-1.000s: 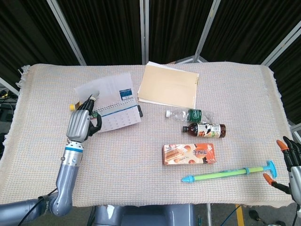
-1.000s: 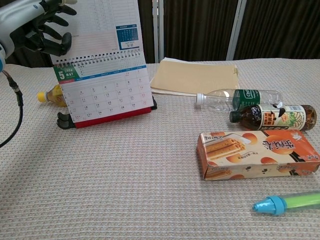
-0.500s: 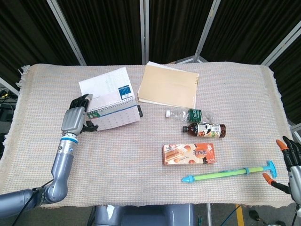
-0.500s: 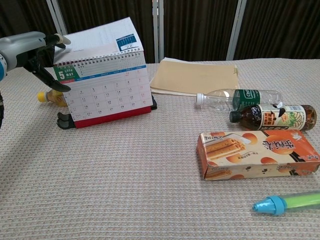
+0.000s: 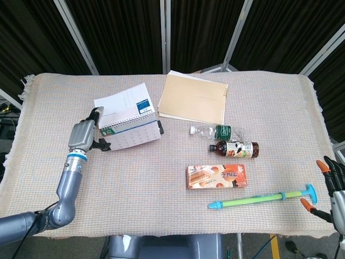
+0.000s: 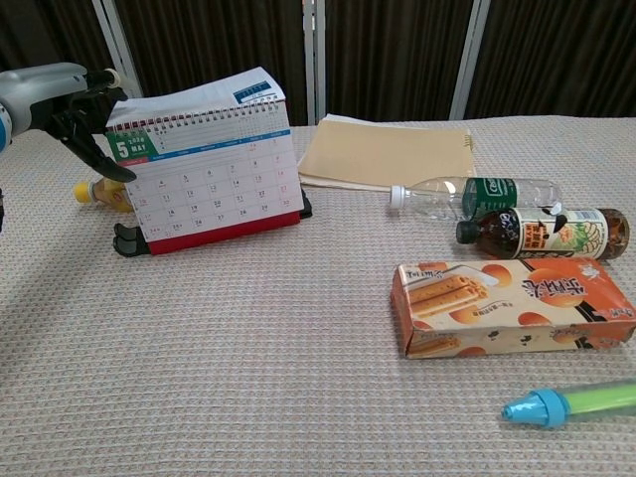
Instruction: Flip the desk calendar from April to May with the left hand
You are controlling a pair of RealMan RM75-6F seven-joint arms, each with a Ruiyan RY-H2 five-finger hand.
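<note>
The desk calendar (image 5: 132, 135) (image 6: 214, 179) stands at the left of the table, its front sheet reading "5 MAY". The turned-over sheet (image 5: 125, 104) (image 6: 199, 99) slopes down behind the spiral binding. My left hand (image 5: 82, 136) (image 6: 70, 99) is at the calendar's upper left corner with its fingers apart. One fingertip (image 5: 99, 110) touches the left edge of the turned sheet, and I see no pinch on it. My right hand (image 5: 335, 183) hangs at the table's near right edge, fingers spread, holding nothing.
A tan notebook (image 5: 193, 98) lies behind the calendar to the right. A clear bottle (image 5: 218, 131), a brown bottle (image 5: 237, 148), a snack box (image 5: 215, 176) and a green-and-blue stick (image 5: 264, 198) lie right of centre. A small yellow bottle (image 6: 99, 192) lies behind the calendar's left foot.
The turned sheet stood upright a second ago and has dropped back behind the binding. My left hand came down and moved left with it. The right hand has not moved.
</note>
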